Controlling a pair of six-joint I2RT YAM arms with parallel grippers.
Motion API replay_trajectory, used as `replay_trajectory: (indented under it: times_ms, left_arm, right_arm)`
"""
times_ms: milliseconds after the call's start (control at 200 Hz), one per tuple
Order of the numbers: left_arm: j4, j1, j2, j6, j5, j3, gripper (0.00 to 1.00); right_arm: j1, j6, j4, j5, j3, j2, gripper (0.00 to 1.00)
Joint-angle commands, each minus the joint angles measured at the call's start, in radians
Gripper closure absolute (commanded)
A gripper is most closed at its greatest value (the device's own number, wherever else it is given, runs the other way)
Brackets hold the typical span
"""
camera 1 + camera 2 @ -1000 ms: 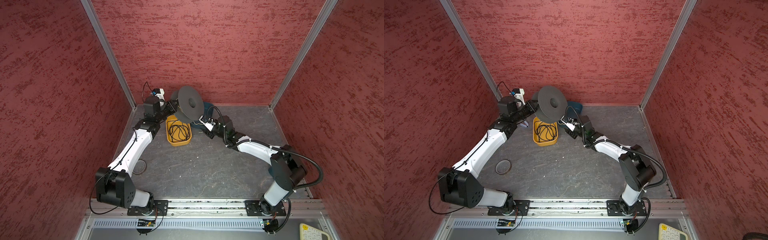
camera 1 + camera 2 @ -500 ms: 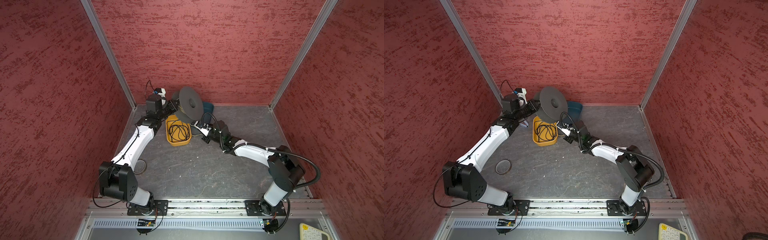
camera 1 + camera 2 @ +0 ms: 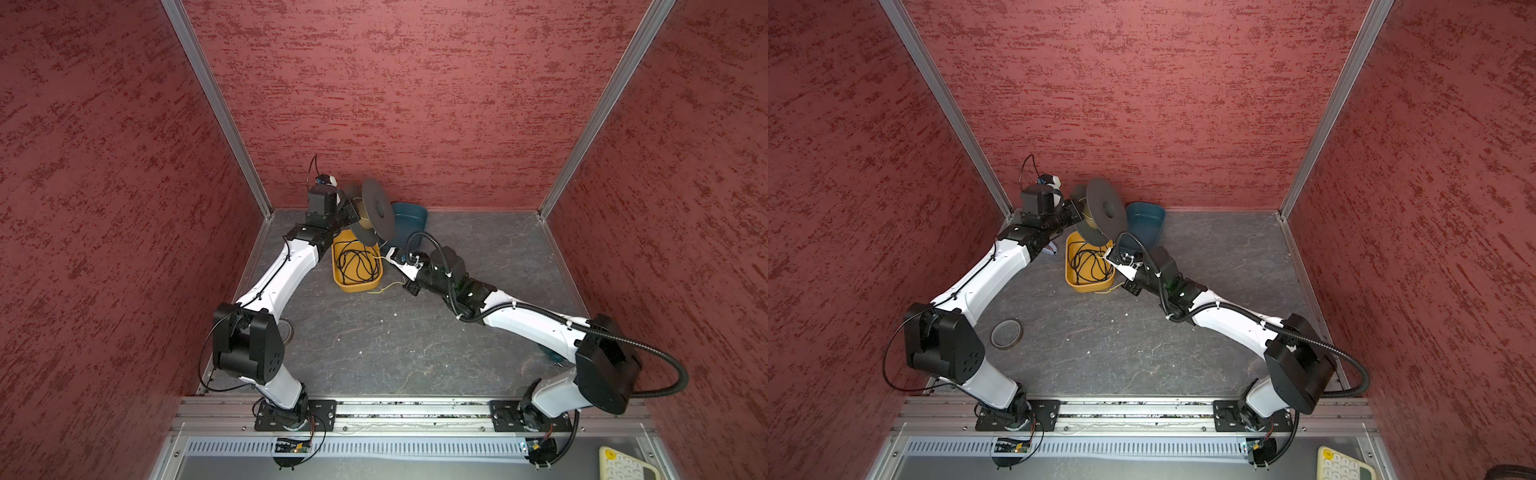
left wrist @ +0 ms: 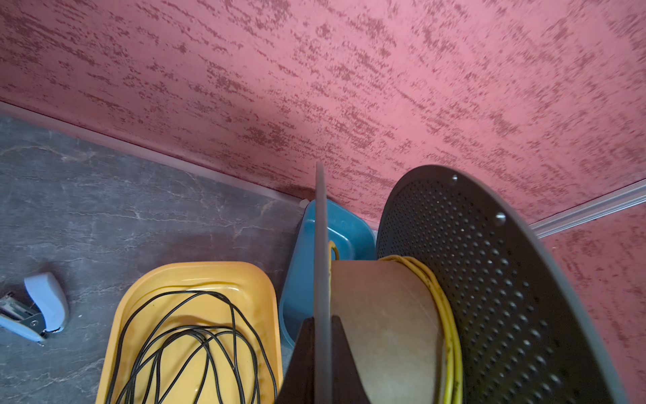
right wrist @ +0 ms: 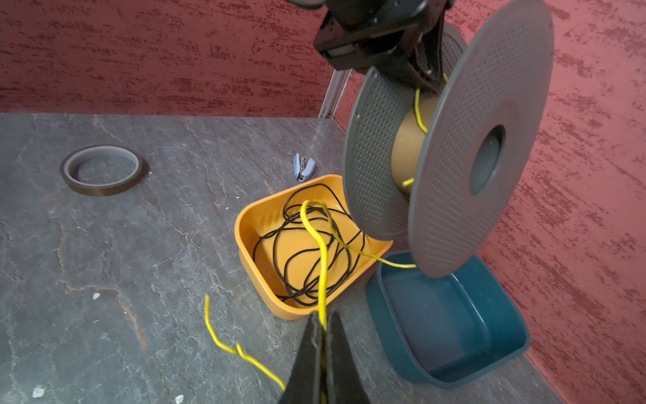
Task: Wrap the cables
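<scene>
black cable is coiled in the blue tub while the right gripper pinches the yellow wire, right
No: the right wrist view shows the black cable coiled in the orange tub, not the blue tub. The right gripper does pinch the yellow wire.

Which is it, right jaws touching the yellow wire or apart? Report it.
Touching. The right wrist view shows the right gripper shut on the yellow wire, which runs straight in between its jaws.

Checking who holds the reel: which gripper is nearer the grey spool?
Left. The left gripper grips a flange of the grey spool; the right gripper sits apart, pinching the yellow wire.
</scene>
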Motion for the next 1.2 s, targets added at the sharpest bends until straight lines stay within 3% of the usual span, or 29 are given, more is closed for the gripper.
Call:
replay_trajectory:
  times_ms: [0, 456, 907, 1197]
  left_arm:
    - [0.048, -0.021, 0.013, 0.04, -0.053, 0.057, 1.0]
    - [0.001, -0.11, 0.029, 0.176, -0.154, 0.055, 1.0]
    - [0.009, -0.192, 0.014, 0.247, -0.257, 0.01, 1.0]
    - [0.084, -0.217, -0.03, 0.303, -0.267, -0.086, 1.0]
  right_arm:
    - [0.019, 0.026, -0.031, -0.063, 0.053, -0.028, 1.0]
    - [-0.006, 0.059, -0.069, -0.013, 0.224, -0.039, 1.0]
    - [-0.153, 0.146, -0.134, -0.038, 0.32, -0.043, 1.0]
    - [-0.272, 0.2, -0.212, -0.076, 0.403, -0.005, 1.0]
